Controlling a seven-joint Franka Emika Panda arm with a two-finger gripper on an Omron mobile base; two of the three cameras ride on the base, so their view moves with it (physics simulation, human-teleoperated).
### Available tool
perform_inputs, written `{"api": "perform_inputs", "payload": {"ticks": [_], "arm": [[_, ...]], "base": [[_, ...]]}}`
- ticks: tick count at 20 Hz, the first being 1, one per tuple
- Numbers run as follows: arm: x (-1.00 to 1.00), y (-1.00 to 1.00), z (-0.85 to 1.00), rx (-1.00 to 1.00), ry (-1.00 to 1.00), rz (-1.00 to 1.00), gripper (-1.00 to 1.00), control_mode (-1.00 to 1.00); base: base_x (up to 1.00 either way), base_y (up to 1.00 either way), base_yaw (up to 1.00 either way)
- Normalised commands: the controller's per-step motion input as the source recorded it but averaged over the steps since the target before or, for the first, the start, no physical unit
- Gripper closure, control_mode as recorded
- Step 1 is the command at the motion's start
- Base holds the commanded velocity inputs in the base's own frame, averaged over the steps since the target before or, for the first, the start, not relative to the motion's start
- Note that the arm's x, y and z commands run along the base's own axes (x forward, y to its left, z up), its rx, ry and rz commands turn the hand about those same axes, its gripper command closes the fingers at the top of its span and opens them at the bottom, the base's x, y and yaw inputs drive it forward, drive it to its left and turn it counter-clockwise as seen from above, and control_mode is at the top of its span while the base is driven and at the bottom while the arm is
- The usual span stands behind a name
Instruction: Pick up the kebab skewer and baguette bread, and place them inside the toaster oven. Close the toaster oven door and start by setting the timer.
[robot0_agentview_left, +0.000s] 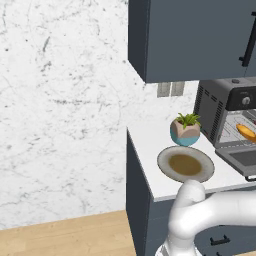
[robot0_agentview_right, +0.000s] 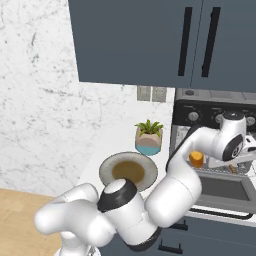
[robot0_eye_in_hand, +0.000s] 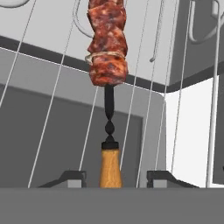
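Hand view looks along the kebab skewer (robot0_eye_in_hand: 108, 43), which runs up the middle of the frame: reddish-brown meat chunks at upper centre, a thin dark shaft below them and an orange wooden handle at lower centre. The skewer lies on the thin wires of the rack (robot0_eye_in_hand: 52, 100) inside the toaster oven (robot0_eye_in_hand: 52, 57). The two dark fingers (robot0_eye_in_hand: 70, 178) rise at the bottom edge on either side of the handle, set apart from it with a gap on each side, so they stand released around the handle, not clenched on it.

In the left base view, the toaster oven (robot0_agentview_left: 210, 107) sits at the right edge of the frame on the white tabletop (robot0_agentview_left: 145, 140), its door dropped open. The baguette bread (robot0_agentview_left: 246, 131) lies on the rack inside, at the far right. Left of the oven stands a small potted plant (robot0_agentview_left: 185, 129), and in front of that, a round plate (robot0_agentview_left: 186, 164) with a brownish centre.

In the right base view, the white arm reaches from lower left to the oven (robot0_agentview_right: 210, 112) at the right, its hand at the oven mouth. An orange end of the baguette bread (robot0_agentview_right: 196, 159) shows beside the arm at middle right. The plate (robot0_agentview_right: 128, 171) lies at centre, the plant (robot0_agentview_right: 149, 136) just above it.
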Motion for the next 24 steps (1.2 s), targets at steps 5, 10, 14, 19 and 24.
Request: {"api": "perform_inputs", "payload": {"ticks": [5,10,14,19,24], "arm": [[0.0,0.0,0.0,0.0,0.07,0.0,-1.0,-1.0],[-0.04,0.0,0.26,0.0,0.03,0.0,-1.0,-1.0],[-0.69,0.0,0.33,0.04,0.0,-0.14,-1.0,-1.0],[-0.79,0.06,0.17,0.06,0.0,-0.24,-1.0,-1.0],[-0.48,0.26,-0.24,0.03,0.06,-0.3,-1.0,-1.0]], "base": [[0.0,0.0,0.0],[0.0,0.0,0.0],[0.0,0.0,0.0],[0.0,0.0,0.0],[0.0,0.0,0.0]]}}
